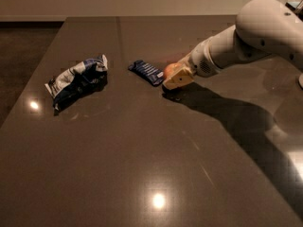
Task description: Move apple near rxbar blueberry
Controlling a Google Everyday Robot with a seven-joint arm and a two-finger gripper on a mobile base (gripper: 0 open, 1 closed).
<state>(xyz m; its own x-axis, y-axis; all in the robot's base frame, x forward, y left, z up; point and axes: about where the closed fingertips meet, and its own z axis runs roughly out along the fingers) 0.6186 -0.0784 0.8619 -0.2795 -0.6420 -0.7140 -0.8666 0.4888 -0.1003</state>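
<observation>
Camera view has the white arm [236,46] reaching in from the upper right, stretched low across the dark tabletop [142,164] toward the middle. At its tip, the tool [174,76] is opening around the apple [169,70]. You can see a reddish-orange curve of the fruit peeking out on the left side of the pale, blocky finger [180,78], and most of the apple is hidden behind that finger.

Now look where it is: the apple sits just beside the rxbar blueberry [146,72], right off the bar's right-hand end. The gap between them is very small, and I cannot tell whether they actually touch. The bar lies flat on the tabletop, angled diagonally, dark blue with pale stripes.

A dark shadow [222,112] sits right under the tool and spreads off to the lower right beneath the arm. Whether the apple is resting on the tabletop or still a touch above it, I cannot tell from this angle.

Over on the left, well apart from all this, a crumpled blue-and-white chip bag [78,79] lies on its side. Two bright light reflections gleam on the glossy surface, one [158,200] near the front edge and one [34,105] just left of the bag.
</observation>
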